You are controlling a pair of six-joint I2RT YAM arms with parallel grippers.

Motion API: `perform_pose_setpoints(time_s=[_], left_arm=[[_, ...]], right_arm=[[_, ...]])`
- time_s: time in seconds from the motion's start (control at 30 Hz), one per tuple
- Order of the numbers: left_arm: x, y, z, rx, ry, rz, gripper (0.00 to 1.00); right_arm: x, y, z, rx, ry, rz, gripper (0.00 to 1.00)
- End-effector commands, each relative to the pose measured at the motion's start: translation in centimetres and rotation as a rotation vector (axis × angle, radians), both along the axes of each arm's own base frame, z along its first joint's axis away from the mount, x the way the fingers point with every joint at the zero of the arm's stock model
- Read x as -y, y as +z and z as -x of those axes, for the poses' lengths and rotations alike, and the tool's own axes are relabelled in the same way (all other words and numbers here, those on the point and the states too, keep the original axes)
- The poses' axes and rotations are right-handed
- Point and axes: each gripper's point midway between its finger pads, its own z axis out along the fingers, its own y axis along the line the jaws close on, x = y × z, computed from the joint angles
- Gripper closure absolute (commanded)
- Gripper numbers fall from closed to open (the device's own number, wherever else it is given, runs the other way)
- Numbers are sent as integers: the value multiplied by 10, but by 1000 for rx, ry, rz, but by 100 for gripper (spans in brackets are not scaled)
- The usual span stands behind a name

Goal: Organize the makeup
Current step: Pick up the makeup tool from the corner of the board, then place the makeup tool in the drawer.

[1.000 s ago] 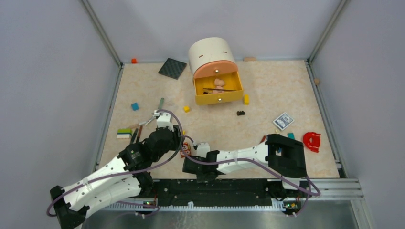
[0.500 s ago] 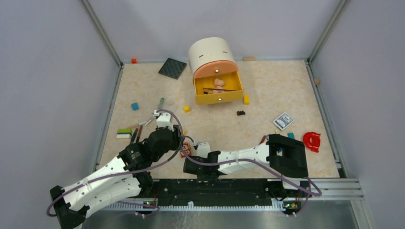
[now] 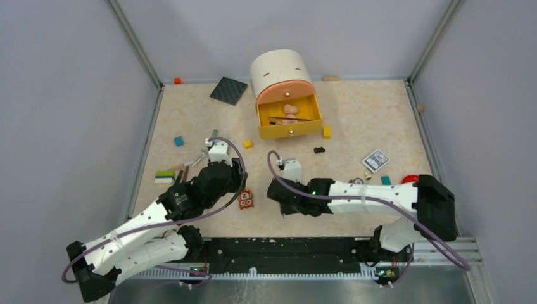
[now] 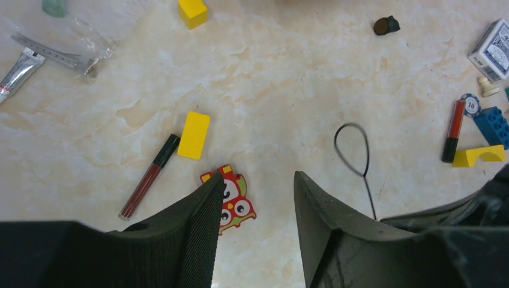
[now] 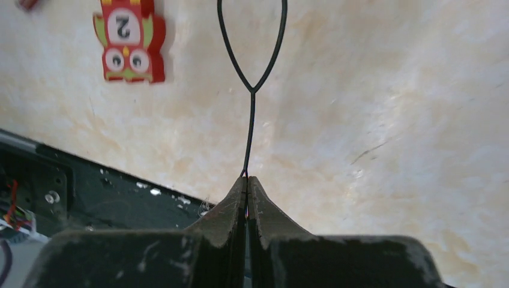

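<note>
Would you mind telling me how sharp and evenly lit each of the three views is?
Top external: soft, even light, sharp, hardly any shadow. Left wrist: table crisp, left gripper dark near the lens. Right wrist: wire loop sharp, right gripper nearly black; no glare anywhere.

Under everything you have a marbled tabletop (image 4: 288,78), cream veined with peach. Your flat owl-shaped tile (image 5: 127,42) is red with green wings, yellow ear tips, white eyes and a white panel bearing a dark 2. The thin black wire loop (image 5: 252,36) matches the matt black fingers of the right gripper (image 5: 246,179). You can pick out a dark red lip pencil with a black cap (image 4: 149,177), a plain yellow rectangular block (image 4: 194,135), a slim red stick with a black end (image 4: 452,131), a blue studded brick (image 4: 492,125), a yellow arch block (image 4: 479,156) and a blue-and-white round chip (image 4: 471,105). Your domed drawer box (image 3: 278,71) is cream on top, with a salmon band and a yellow drawer.
</note>
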Motion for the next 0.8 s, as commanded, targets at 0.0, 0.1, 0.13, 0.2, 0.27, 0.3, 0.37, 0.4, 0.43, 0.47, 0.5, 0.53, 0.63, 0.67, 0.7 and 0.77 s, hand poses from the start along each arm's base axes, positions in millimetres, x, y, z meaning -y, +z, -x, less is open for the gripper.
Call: perform_pose_setpoints(time_s=[0.0, 0.1, 0.13, 0.2, 0.27, 0.3, 0.37, 0.4, 0.43, 0.47, 0.5, 0.53, 0.63, 0.67, 0.7, 0.77], left_arm=[[11, 36, -11, 45, 6, 47, 47], [19, 50, -14, 50, -4, 73, 46], [21, 53, -16, 58, -4, 73, 46], [20, 59, -22, 77, 12, 56, 45], [20, 63, -27, 91, 25, 35, 44], [21, 65, -30, 96, 27, 27, 44], [23, 68, -33, 107, 22, 16, 44], [24, 70, -35, 112, 22, 11, 44], [24, 71, -36, 116, 19, 4, 44], [25, 72, -37, 121, 17, -1, 44], [24, 73, -38, 124, 19, -8, 44], [24, 74, -39, 127, 21, -12, 43], [19, 76, -40, 138, 33, -22, 42], [17, 77, -40, 141, 39, -25, 42], [15, 78, -41, 145, 43, -27, 42], [11, 80, -41, 154, 55, -30, 41]], right_arm=[[31, 43, -45, 111, -37, -30, 100], [49, 74, -81, 167, -73, -75, 100], [52, 86, -92, 183, -77, -99, 100], [61, 110, -119, 217, -84, -144, 100], [67, 131, -142, 216, -94, -196, 100], [69, 142, -153, 228, -106, -219, 100], [67, 163, -173, 268, -127, -256, 100], [63, 170, -181, 285, -127, -269, 100], [57, 178, -188, 302, -114, -281, 100], [53, 184, -196, 317, -101, -278, 100], [51, 187, -204, 323, -103, -270, 100], [50, 190, -212, 331, -111, -257, 100], [53, 197, -236, 359, -189, -274, 100], [53, 198, -242, 368, -226, -301, 100], [53, 199, -248, 370, -279, -340, 100], [53, 197, -257, 368, -396, -424, 100]])
